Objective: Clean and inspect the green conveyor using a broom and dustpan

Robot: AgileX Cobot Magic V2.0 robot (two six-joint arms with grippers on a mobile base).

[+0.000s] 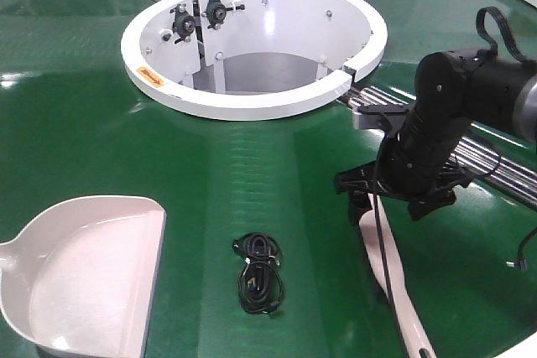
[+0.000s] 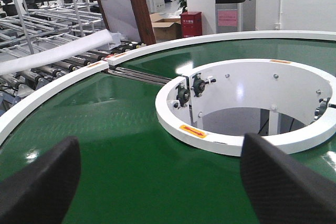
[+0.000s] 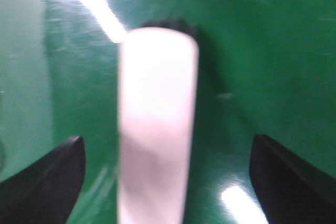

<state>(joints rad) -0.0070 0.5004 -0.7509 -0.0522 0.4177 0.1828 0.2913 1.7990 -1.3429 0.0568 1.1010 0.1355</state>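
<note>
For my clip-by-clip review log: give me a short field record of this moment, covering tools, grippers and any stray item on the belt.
surface: green conveyor, white ring hub
dustpan: lying on belt, lower left, untouched
broom: lying on belt, right side
right gripper: open, straddling broom, not gripping
left gripper: open, empty
stray item: coiled black cable between dustpan and broom

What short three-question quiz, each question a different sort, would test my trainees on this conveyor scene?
1. True or false: in the front view, the dustpan lies on the green conveyor, left of the black cable coil.
2. The right end effector hovers over: A the broom; B the dustpan; C the white hub.
3. Fill in: the left end effector has its jaws ____.
Key: 1 true; 2 A; 3 open.
</note>
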